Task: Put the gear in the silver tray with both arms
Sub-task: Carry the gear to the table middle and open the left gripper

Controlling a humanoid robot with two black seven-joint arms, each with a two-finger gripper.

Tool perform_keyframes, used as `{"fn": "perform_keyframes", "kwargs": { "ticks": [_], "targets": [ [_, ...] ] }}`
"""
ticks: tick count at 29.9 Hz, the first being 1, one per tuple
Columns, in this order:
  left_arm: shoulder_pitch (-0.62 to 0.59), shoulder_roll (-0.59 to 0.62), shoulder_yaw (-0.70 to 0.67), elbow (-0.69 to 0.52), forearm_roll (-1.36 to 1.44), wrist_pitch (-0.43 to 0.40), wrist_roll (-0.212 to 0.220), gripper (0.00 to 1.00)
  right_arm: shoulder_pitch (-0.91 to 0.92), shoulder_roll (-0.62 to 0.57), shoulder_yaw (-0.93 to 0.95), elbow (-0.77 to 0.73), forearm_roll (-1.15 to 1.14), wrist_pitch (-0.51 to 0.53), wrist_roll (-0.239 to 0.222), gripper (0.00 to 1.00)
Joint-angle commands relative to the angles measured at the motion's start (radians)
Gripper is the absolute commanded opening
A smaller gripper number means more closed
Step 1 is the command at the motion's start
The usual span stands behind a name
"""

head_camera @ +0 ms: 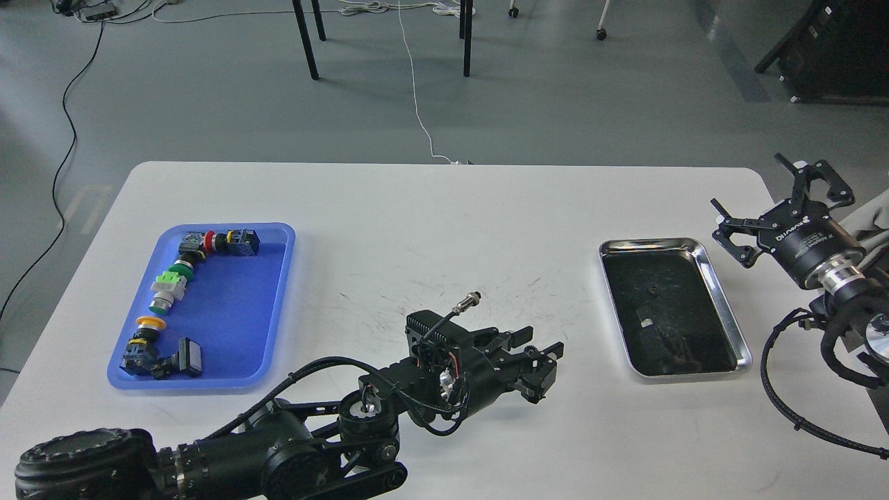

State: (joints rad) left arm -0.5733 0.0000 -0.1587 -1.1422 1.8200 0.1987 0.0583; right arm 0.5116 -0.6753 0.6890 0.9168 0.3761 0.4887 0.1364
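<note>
The silver tray (pixel 726 305) lies on the right part of the white table (pixel 444 208), its dark floor empty apart from small specks. My left gripper (pixel 538 360) hovers low over the table in the front middle, left of the tray, pointing at it. Its fingers are wide open, with a small dark gear between them. My right gripper (pixel 757 198) is open and empty, just beyond the tray's far right corner.
A blue plastic tray (pixel 229 312) at the left holds several coloured push-button switches (pixel 170 288). A cable plug (pixel 470 301) sticks up from my left wrist. Black cables (pixel 785 389) loop by the right arm at the table's right edge.
</note>
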Motion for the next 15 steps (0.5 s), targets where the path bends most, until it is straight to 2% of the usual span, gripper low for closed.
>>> {"fn": "perform_keyframes", "kwargs": {
  "ticks": [1,4,8,11,15],
  "targets": [
    [-0.013,0.0,-0.03,-0.004,-0.082,0.051,0.0,0.91,0.036,-0.001,0.0,0.039,-0.075,0.0,-0.003,0.99],
    [-0.017,0.0,-0.155,-0.001,-0.163,0.053,0.0,0.97,0.062,-0.007,-0.002,0.092,-0.146,0.0,-0.011,0.99],
    [-0.037,0.0,-0.332,0.001,-0.313,0.048,0.002,0.98,0.102,-0.024,-0.006,0.18,-0.322,0.0,-0.021,0.99],
    [-0.063,0.0,-0.406,-0.017,-0.459,0.048,0.002,0.98,0.154,-0.072,-0.046,0.235,-0.5,0.0,-0.021,0.99],
    [-0.069,0.127,-0.517,-0.076,-0.664,0.047,0.0,0.98,0.275,-0.131,-0.164,0.312,-0.686,0.0,-0.028,0.99]
  ]
}}
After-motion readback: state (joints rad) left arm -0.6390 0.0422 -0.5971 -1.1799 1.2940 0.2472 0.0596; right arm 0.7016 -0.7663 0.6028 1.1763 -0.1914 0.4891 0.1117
